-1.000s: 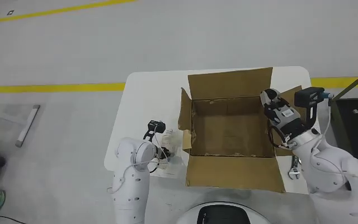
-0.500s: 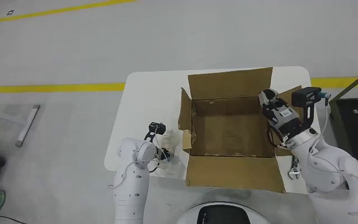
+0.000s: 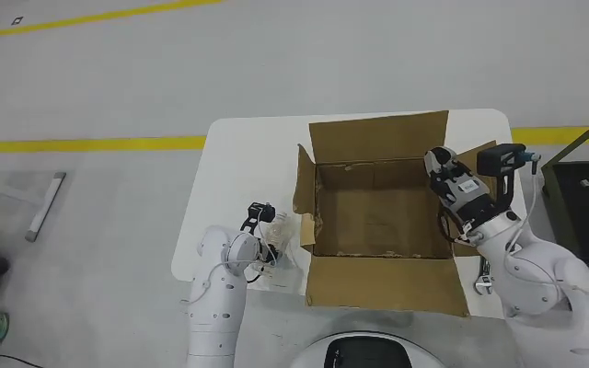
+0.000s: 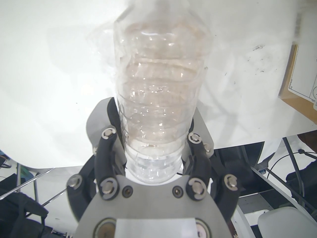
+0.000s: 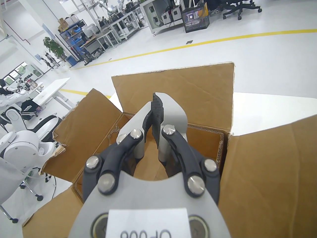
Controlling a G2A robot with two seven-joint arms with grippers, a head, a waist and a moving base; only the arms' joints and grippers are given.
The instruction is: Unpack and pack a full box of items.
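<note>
Currently, the left gripper [image 4: 154,134] is closing around a clear bottle [image 4: 161,75] at 9 o'clock of the box [image 3: 385,281]; the right gripper [image 5: 158,111] (pressed together, empty) is hovering at 3 o'clock.

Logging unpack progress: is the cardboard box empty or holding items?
Empty: from above, the cardboard box has a bare floor, with its flaps spread open.

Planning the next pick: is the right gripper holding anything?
No, the right gripper is shut with nothing in it, by the open box.
</note>
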